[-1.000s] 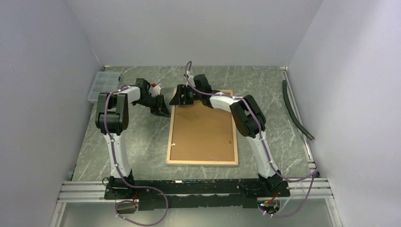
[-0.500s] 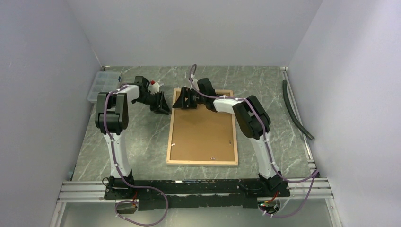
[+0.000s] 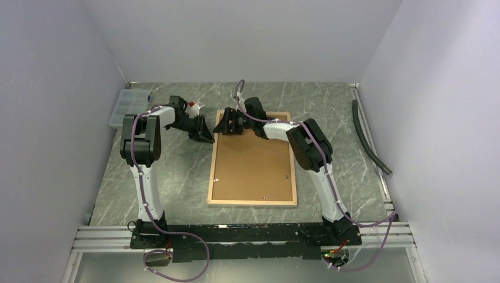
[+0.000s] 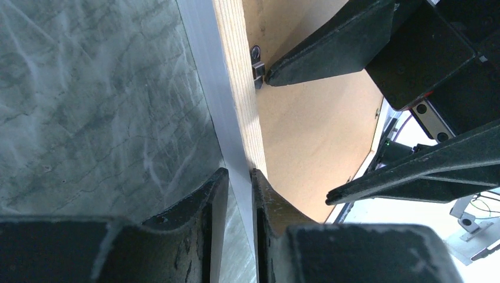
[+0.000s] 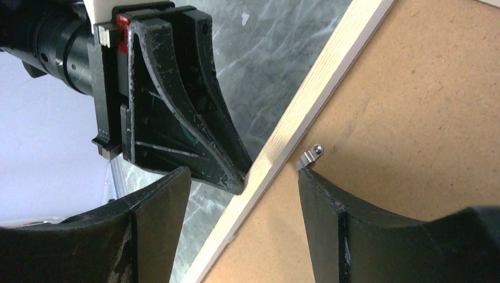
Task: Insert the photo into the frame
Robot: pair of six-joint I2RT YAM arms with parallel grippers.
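The frame (image 3: pixel 252 202) lies face down mid-table, light-wood back rim up, with the brown backing panel (image 3: pixel 253 165) filling it. The photo is hidden. My left gripper (image 3: pixel 205 135) reaches in from the left at the frame's far left corner. In the left wrist view its fingers stand close together (image 4: pixel 239 177), pinching the frame's white outer rim (image 4: pixel 203 88) beside the wood rim (image 4: pixel 236 71). My right gripper (image 3: pixel 224 124) is open over the same corner and straddles the rim (image 5: pixel 318 76). One of its fingertips (image 5: pixel 306 183) touches a small metal tab (image 5: pixel 311 155) on the backing.
A clear plastic organiser box (image 3: pixel 124 106) sits at the far left of the table. A black hose (image 3: pixel 368 138) lies along the right edge. Walls close in on three sides, and both arm bases stand at the near rail.
Both grippers shifted only slightly around the frame's far left corner. The right gripper dipped toward the backing, then eased back. The frame has not moved.
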